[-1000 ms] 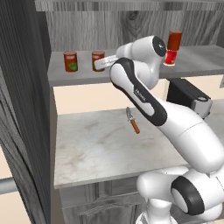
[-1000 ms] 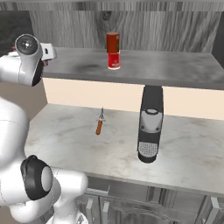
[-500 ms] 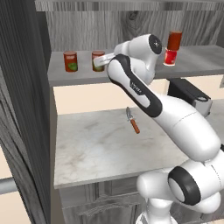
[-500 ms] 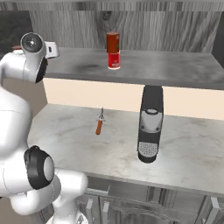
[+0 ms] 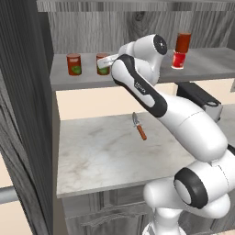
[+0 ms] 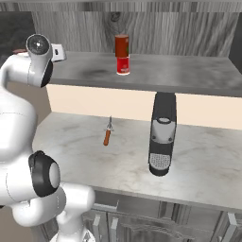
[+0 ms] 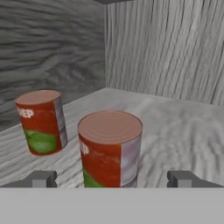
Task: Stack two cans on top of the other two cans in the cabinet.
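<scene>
Two red cans with green label patches stand at the left of the cabinet shelf [image 5: 64, 81]: one [image 5: 73, 64] further left, the other [image 5: 103, 70] right at my gripper [image 5: 106, 61]. The hand view has the near can [image 7: 110, 148] upright between my open gripper's [image 7: 112, 178] fingertips [image 7: 41, 178], which stand wide on either side without touching it, and the other can [image 7: 40, 122] behind to the left. On the right of the shelf, a plain dark red can [image 5: 183, 42] stands stacked on a can with a white band [image 5: 178, 59]. That stack [image 6: 122, 54] also appears in the right base view.
An orange-handled knife [image 5: 139, 127] lies on the marble counter [image 5: 105, 151] below the shelf. A black coffee machine [image 6: 161, 134] stands on the counter to the right. The cabinet's dark side panel [image 5: 23, 114] rises at the left, and its grained back wall [image 7: 166, 48] closes the shelf.
My hand has moved a little left along the shelf, up to the nearer green-label can. The cans and the stack have not moved.
</scene>
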